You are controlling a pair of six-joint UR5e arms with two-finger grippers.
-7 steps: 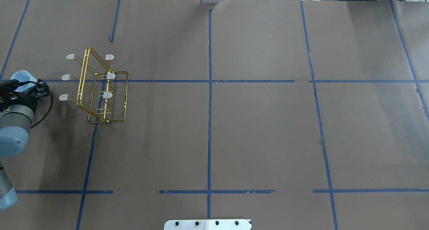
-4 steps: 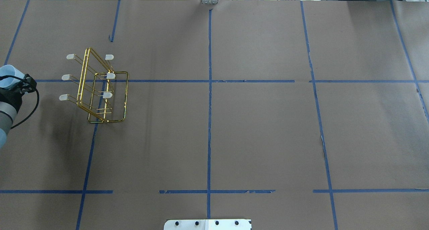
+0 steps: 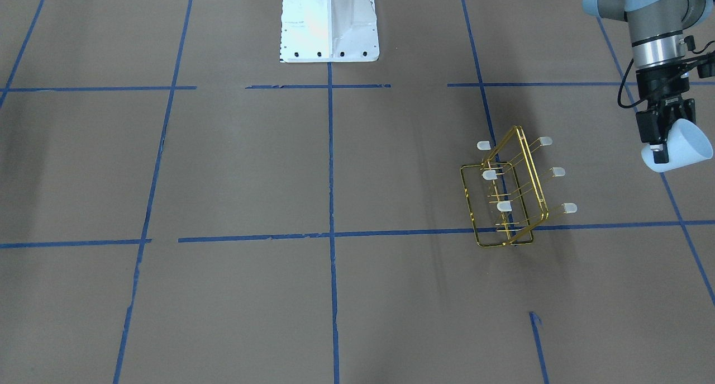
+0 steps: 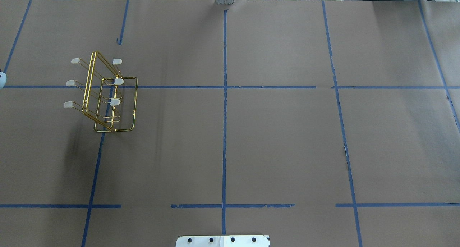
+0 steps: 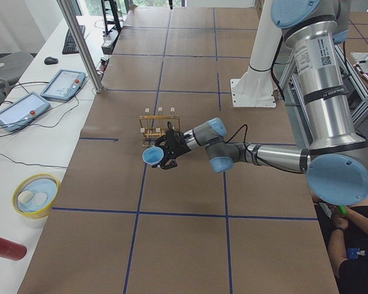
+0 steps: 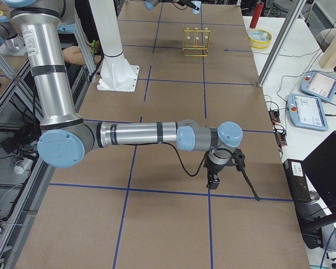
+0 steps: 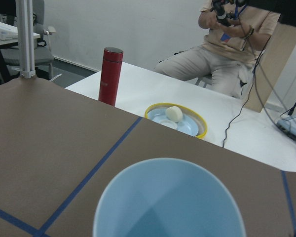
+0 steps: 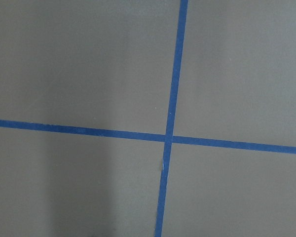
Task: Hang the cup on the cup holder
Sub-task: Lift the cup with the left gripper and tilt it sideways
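Here's the small pale blue-white plastic tumbler (image 3: 681, 146): smooth, plain, tapered, no handle. It's up off the brown paper-covered table (image 3: 223, 166) and tipped on its side, with the wide mouth pointing toward the table's left end. The left gripper (image 3: 659, 143) has its black fingers pinched on the narrow end. From the left wrist camera you look straight into the open mouth (image 7: 168, 202), a clean pale blue inside with a thin white rim.

The tumbler hangs out beyond the gold wire rack (image 3: 507, 206), level with it but clearly apart. The rack stands on the table, and three of its whitish capped prongs reach out toward the tumbler's side. From the table's left end, the tumbler (image 5: 152, 155) sits just in front of the rack (image 5: 159, 125).

The right gripper (image 6: 213, 180) points down over the blue tape, far from all this. I can't tell how its fingers stand.
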